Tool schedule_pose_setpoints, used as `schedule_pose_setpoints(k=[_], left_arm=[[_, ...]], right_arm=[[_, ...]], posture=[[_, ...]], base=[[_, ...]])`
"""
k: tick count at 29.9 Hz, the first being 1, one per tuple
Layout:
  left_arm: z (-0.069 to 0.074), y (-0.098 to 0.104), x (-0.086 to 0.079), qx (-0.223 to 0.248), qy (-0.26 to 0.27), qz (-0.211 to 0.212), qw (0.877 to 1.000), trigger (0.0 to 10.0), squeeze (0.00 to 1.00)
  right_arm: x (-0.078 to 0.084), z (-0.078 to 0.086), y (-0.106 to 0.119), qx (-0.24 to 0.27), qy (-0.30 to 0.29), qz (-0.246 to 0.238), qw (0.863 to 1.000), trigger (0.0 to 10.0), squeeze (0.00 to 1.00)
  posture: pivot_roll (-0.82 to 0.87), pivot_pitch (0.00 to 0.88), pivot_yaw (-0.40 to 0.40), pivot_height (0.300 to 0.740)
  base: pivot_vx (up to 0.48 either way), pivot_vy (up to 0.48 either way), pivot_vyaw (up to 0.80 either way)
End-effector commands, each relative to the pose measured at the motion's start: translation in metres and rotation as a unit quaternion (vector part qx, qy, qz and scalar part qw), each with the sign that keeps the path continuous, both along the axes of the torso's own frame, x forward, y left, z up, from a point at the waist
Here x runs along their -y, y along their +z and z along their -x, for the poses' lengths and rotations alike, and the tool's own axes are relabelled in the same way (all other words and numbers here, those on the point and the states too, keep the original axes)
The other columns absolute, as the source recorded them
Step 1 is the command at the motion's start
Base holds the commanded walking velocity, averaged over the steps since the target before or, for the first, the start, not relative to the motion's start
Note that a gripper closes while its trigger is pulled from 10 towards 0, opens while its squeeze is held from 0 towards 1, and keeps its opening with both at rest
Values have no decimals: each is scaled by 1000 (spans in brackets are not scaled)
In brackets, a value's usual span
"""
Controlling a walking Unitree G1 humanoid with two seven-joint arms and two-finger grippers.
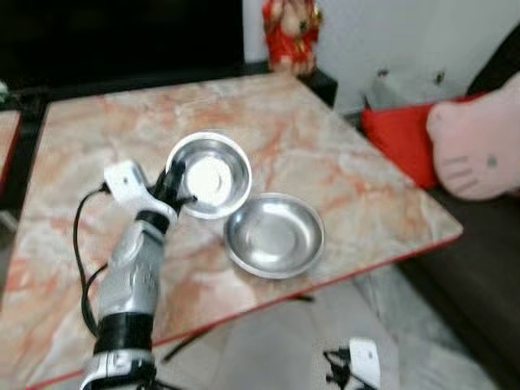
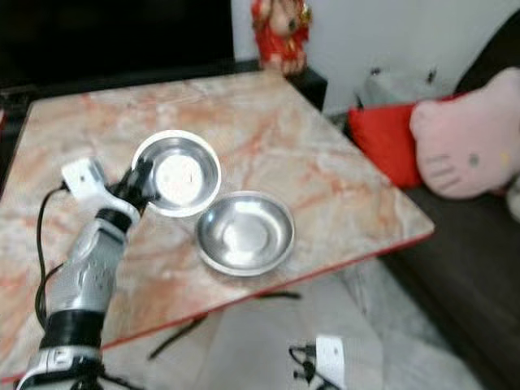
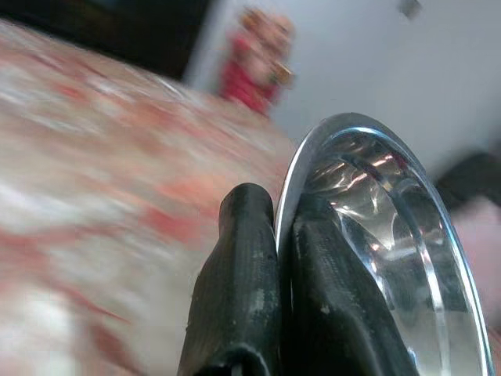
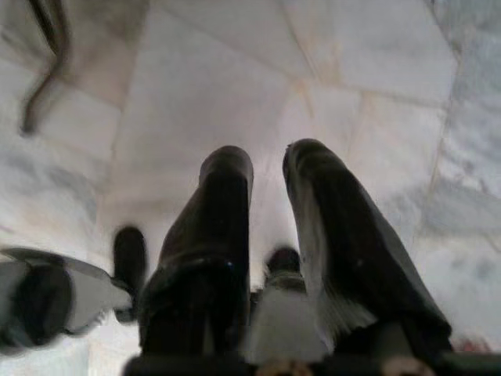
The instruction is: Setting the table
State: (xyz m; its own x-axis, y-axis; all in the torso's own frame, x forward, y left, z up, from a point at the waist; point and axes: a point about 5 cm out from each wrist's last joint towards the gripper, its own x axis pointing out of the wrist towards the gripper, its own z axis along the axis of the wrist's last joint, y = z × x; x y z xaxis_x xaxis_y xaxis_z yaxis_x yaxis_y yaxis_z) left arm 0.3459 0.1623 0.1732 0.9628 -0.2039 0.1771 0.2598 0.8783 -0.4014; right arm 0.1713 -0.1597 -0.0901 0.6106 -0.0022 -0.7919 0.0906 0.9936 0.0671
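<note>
- left gripper (image 1: 173, 188) is clamped on the rim of a steel bowl (image 1: 210, 175), holding it tilted just above the marble table (image 1: 341, 162)
- second steel bowl (image 1: 274, 235) already sits near the table's front edge, right beside the held one
- so we're mid-placement I'd say; next it needs lowering, then letting go
- right gripper (image 4: 270, 235) hangs over the floor, fingers slightly apart, holding nothing

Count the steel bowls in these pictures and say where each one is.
2. One steel bowl is pinched at its rim by the left gripper above the table; the other bowl rests near the table's front edge.
</note>
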Motion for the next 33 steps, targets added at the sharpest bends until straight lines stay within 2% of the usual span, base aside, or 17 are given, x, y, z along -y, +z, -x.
schedule_pose_setpoints(k=[1, 5, 7, 8, 10, 14, 17, 18, 23, 28, 32, 33], left_arm=[[0, 4, 10, -4, -41, -10, 999, 10000, 0], [-2, 1, 16, -18, -60, -31, 998, 10000, 0], [-3, 1, 23, -33, -90, -21, 995, 10000, 0], [-4, -1, 28, -43, -103, -47, 993, 10000, 0], [-5, -2, 33, -52, -113, -40, 991, 10000, 0], [-13, -3, 38, -91, -100, -6, 991, 10000, 0], [-17, -4, 38, -114, -81, 0, 990, 10000, 0], [-20, -8, 36, -139, -70, -3, 988, 10000, 0], [-23, -7, 42, -149, -78, -12, 986, 10000, 0], [-27, -6, 51, -159, -78, 22, 984, 10000, 0], [-33, -15, 56, -197, -51, 33, 978, 10000, 0], [-35, -19, 58, -211, -45, 23, 976, 10000, 0]], right_arm=[[1, 2, -1, -5, -4, 0, 1000, 10000, 0], [1, 2, -1, -5, -4, -1, 1000, 10000, 0], [0, 2, -1, -5, -3, -1, 1000, 10000, 0], [0, 2, -1, -5, -4, -1, 1000, 10000, 0], [0, 2, -1, -5, -4, -1, 1000, 10000, 0], [-1, 2, -1, -5, -6, -2, 1000, 10000, 0], [-1, 2, -1, -4, -8, -2, 1000, 10000, 0], [-1, 2, -1, -4, -8, -2, 1000, 10000, 0], [-1, 2, -1, -5, -7, -3, 1000, 10000, 0], [-1, 2, -1, -5, -6, -2, 1000, 10000, 0], [-1, 2, -1, -5, -5, -2, 1000, 10000, 0], [-1, 2, -1, -5, -5, -2, 1000, 10000, 0]], posture=[[86, 0, -10, 740], [86, 0, -10, 740], [86, 0, -6, 740], [86, 0, -6, 740], [86, 0, -3, 740], [80, 0, 2, 740], [81, 0, 5, 740], [81, 0, 5, 740], [86, 0, 3, 740], [88, 0, 2, 740], [83, 0, 1, 740], [83, 0, 1, 740]], base=[[0, 0, 0], [0, 0, 0], [0, 0, 0], [0, 0, 0], [0, 0, 0], [0, 0, 0], [0, 0, 0], [0, 0, 0], [0, 0, 0], [0, 0, 0], [0, 0, 0], [0, 0, 0]])
